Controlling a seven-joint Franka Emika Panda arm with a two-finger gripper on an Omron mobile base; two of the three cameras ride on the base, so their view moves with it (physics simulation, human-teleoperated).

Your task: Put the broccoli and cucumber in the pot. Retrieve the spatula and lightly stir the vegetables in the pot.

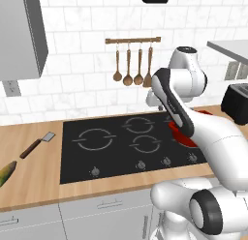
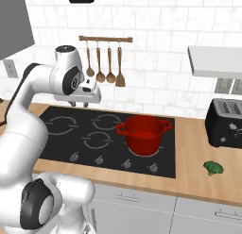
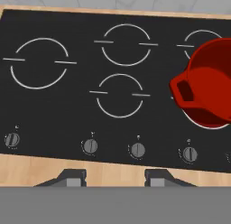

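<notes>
On the wooden tabletop (image 2: pixel 198 181), nearest the base, the broccoli (image 2: pixel 213 168) lies at about four o'clock from the pot (image 2: pixel 143 133). The cucumber (image 1: pixel 6 173) sits at the far left edge, with the spatula (image 1: pixel 37 145) just beyond it at one o'clock. The red pot stands on the black cooktop (image 3: pixel 67 110). The hand (image 3: pixel 115 179) hovers over the cooktop, its fingers partly apart and gripping nothing. Wooden utensils (image 2: pixel 104 68) hang on the back wall.

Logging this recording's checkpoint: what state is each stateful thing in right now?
pot: upright on the right burner, no lid, empty
broccoli: on the counter right of the cooktop
cucumber: lying on the left counter
spatula: flat on the left counter
gripper: jaws apart, empty, over the cooktop
</notes>
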